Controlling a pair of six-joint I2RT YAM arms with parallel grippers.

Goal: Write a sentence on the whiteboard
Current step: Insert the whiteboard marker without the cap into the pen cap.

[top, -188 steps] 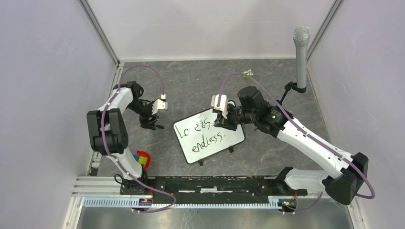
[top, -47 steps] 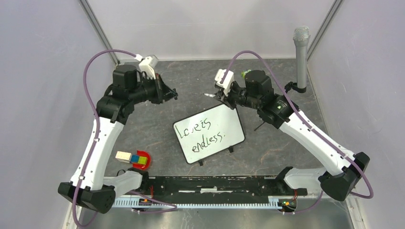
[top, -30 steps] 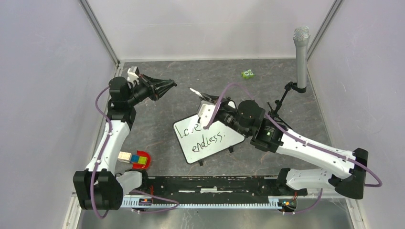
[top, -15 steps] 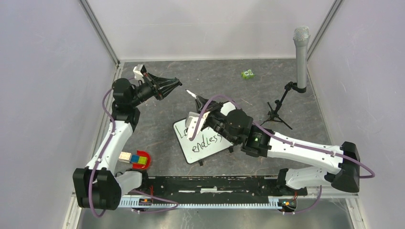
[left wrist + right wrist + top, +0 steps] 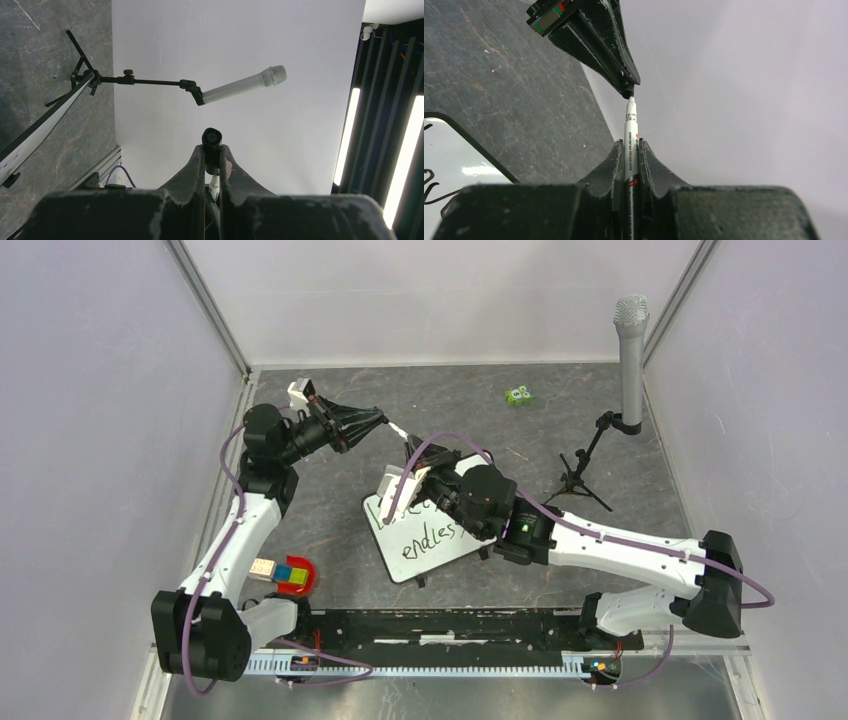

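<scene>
Since half a second ago the two arms have closed in on each other, and the marker point(image 5: 630, 140) tip now sits at the mouth of the cap point(image 5: 627, 91). The left hand point(image 5: 376, 420) is pinching that black cap; the right hand point(image 5: 630, 152) is pressed tight on the marker barrel. The whiteboard point(image 5: 430, 562) stands propped at a slant on the desk point(image 5: 450, 400) near the middle, partly under the right forearm, with the sentence point(image 5: 432, 540) on it half hidden.

Judging from this, the writing looks finished and the capping is in hand. If tip and cap are slightly off line, the push could skid the tip against the left fingers point(image 5: 616, 55), or slide the marker back through its grip. The raised right forearm is clear of the board and should not smear the letters.
</scene>
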